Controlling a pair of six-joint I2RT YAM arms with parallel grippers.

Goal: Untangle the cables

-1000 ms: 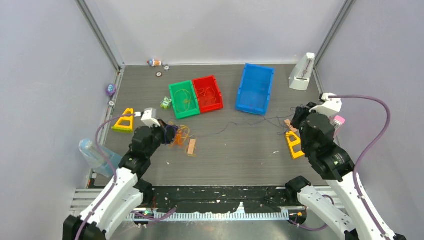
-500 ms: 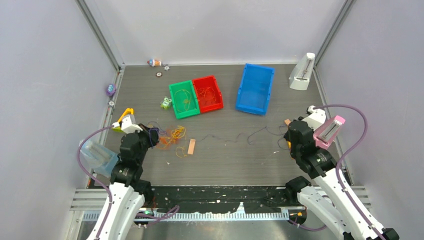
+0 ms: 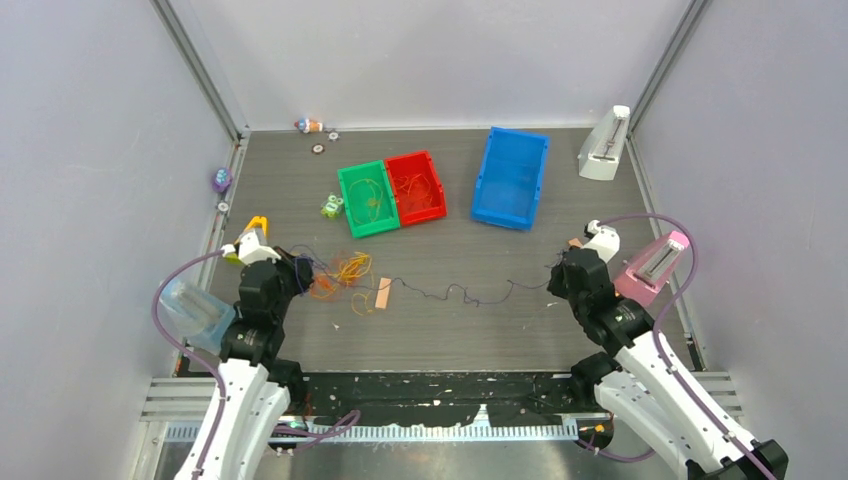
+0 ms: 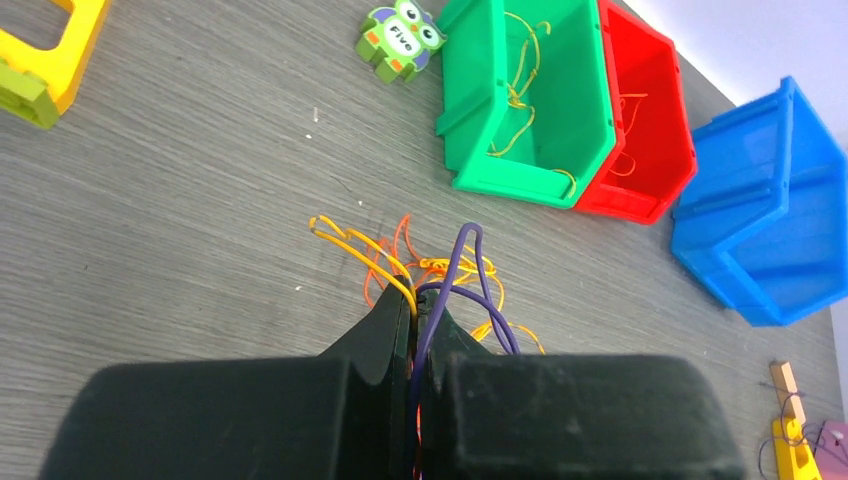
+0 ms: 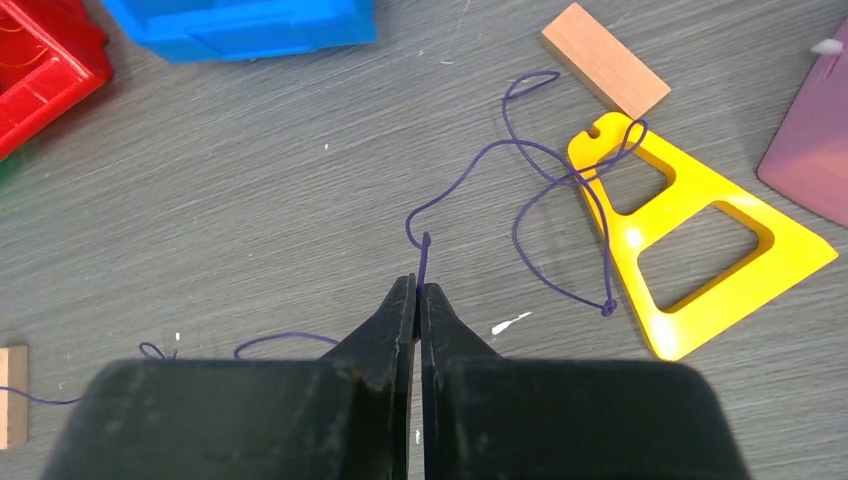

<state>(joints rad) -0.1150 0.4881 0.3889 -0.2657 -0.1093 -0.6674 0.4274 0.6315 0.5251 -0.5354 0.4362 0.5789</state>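
A tangle of yellow, orange and purple cables (image 3: 340,272) lies at the left of the table, beside a tan block (image 3: 383,293). My left gripper (image 3: 292,268) is shut on the cables: the left wrist view shows a yellow strand (image 4: 372,252) and a purple strand (image 4: 462,262) pinched between its jaws (image 4: 415,308). A thin purple cable (image 3: 455,293) runs from the tangle across the table to my right gripper (image 3: 556,272). In the right wrist view the right gripper (image 5: 418,288) is shut on this purple cable (image 5: 470,175), whose far end loops over a yellow triangle (image 5: 700,240).
A green bin (image 3: 352,185) and a red bin (image 3: 432,170) holding cables, and a blue bin (image 3: 512,178), stand at the back. A yellow triangle (image 3: 248,232) lies far left. A pink object (image 3: 652,265), a white stand (image 3: 603,147), a plastic bottle (image 3: 195,312) and small toys lie around.
The left gripper has moved left. The right gripper moved left and nearer with the purple cable. The cable now lies stretched in a line across the table.
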